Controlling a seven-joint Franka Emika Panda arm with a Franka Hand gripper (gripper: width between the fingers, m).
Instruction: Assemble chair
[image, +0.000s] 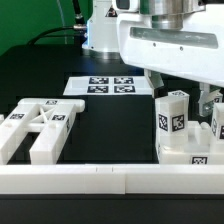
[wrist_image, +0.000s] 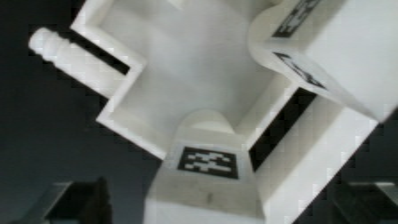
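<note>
The chair's seat block (image: 190, 150) stands at the exterior view's right with white bar legs on it; one upright leg (image: 172, 112) shows two tags. The slotted back frame (image: 35, 125) lies flat at the left. My gripper (image: 185, 92) hangs just above the seat block, with both fingers in view. In the wrist view the gripper (wrist_image: 222, 208) is open. Its dark fingers (wrist_image: 80, 203) stand on either side of a tagged white part (wrist_image: 210, 160) without touching it. The white chair assembly (wrist_image: 178, 70) lies beyond.
The marker board (image: 105, 85) lies flat at the back middle. A long white rail (image: 90, 180) runs along the front of the black table. The robot's base (image: 100, 30) stands at the back.
</note>
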